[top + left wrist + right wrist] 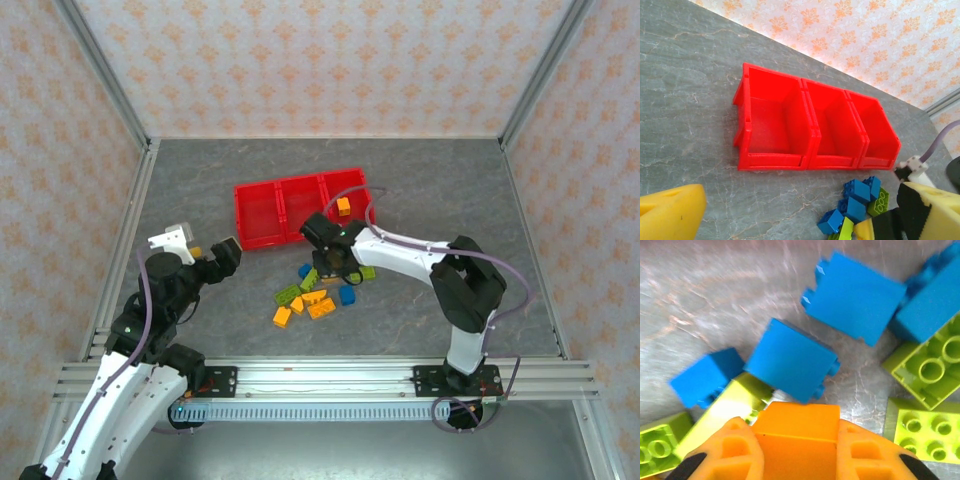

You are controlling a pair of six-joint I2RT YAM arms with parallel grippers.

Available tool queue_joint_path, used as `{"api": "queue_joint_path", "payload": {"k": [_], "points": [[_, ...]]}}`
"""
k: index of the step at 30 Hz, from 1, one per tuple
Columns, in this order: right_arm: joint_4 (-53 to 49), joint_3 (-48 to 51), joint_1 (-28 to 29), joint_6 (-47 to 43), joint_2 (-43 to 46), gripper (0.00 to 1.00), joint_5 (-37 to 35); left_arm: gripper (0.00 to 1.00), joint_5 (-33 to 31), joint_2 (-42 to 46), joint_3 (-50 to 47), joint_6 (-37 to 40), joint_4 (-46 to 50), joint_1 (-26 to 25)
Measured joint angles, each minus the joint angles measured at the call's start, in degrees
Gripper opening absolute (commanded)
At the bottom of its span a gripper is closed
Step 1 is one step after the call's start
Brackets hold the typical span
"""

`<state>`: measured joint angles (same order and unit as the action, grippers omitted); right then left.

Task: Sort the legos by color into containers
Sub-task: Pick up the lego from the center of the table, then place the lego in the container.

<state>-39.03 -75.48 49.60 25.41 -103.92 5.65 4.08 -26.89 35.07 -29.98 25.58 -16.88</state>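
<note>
Held brick: an orange brick [796,420] sits squeezed between the two orange fingers [735,450] of the right gripper [797,439]. Whether it rests on the table cannot be told.
Right gripper: closed on that orange brick, down over the far end of the loose pile, just near of the tray's right end.
Blue bricks: four blue bricks lie beyond the held one in the right wrist view. The nearest blue brick [790,360] touches its far edge, and a small one [707,377] lies to the left.
Lime bricks: studded lime green bricks [927,367] lie to the right, and another lime brick [725,412] lies at the left finger.
Loose pile: blue, lime and orange-yellow legos [318,296] are clustered on the table just near of the tray, between the two arms.
Sorted brick: one orange-yellow brick [343,206] lies in the right bin.
Containers: a red tray of three joined bins [258,215] sits at the table's middle, the long side running left to right.
Left gripper: the left gripper [224,257] hangs with its yellow pads [670,210] spread wide and holds nothing. It is left of the pile, near the tray's left end.
Surface: grey marbled table [450,190].
</note>
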Motion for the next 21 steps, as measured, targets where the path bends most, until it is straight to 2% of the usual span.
{"api": "queue_joint_path", "payload": {"k": [5, 12, 21], "points": [[-2.0, -7.2, -3.0, -4.2, 1.8, 0.21, -1.3, 0.99, 0.4, -0.9, 0.0, 0.0, -0.5, 0.0], [-6.1, -20.9, -11.9, -9.4, 1.4, 0.21, -4.3, 0.99, 1.0, -1.0, 0.0, 0.0, -0.5, 0.0], [-7.8, -37.1, -19.1, -14.6, -11.3, 0.22, -3.0, 0.99, 1.5, -2.0, -0.5, 0.5, -1.1, 0.0]]}}
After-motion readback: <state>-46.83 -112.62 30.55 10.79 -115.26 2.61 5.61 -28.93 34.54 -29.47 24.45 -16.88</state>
